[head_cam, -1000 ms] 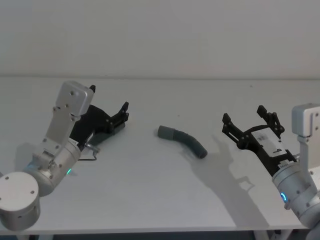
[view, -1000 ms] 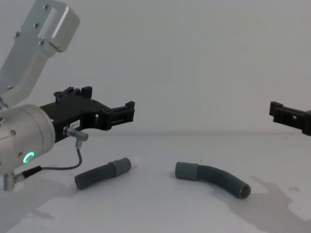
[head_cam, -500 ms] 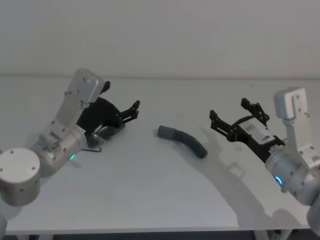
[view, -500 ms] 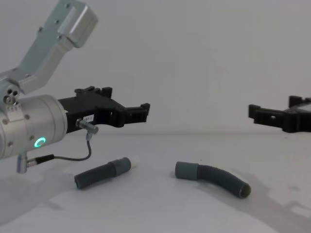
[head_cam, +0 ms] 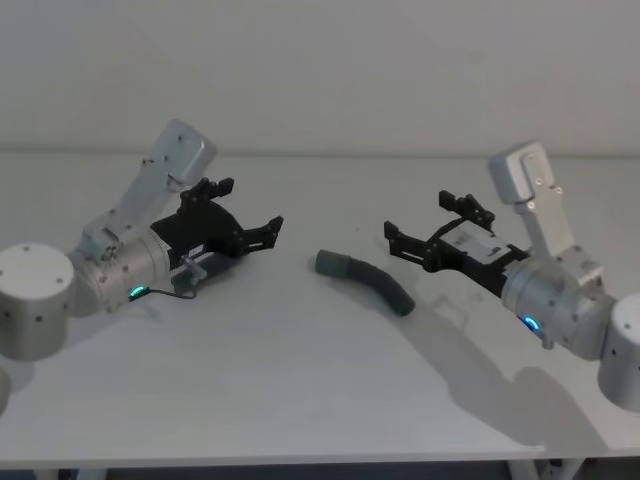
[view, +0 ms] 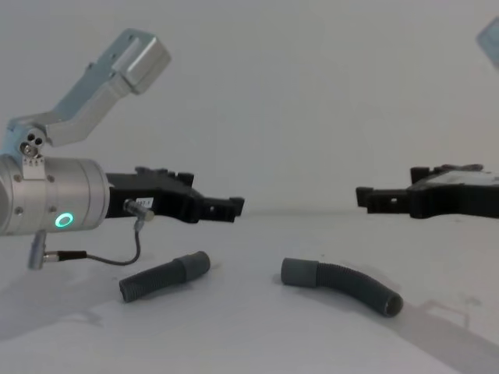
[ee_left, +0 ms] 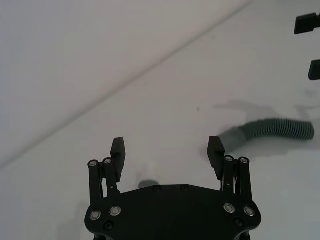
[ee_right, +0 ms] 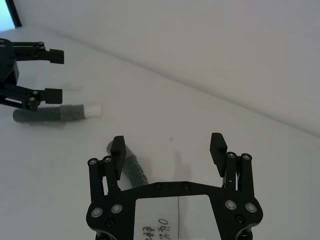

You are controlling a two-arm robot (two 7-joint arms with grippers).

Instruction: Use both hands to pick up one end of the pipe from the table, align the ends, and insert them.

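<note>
White label (ee_right: 172,216) on right gripper (ee_right: 168,145): handwritten number, not clearly legible.

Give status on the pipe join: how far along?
Done: nothing; the short dark grey ribbed hose piece and the longer curved grey ribbed hose piece lie apart on the white table. In hand: left tool and right tool hover open near them, empty. Left: grasp, lift, align cuffs, insert.

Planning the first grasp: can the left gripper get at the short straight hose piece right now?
Probably yes: the left gripper hovers open just above the short hose piece, with nothing between them.
</note>
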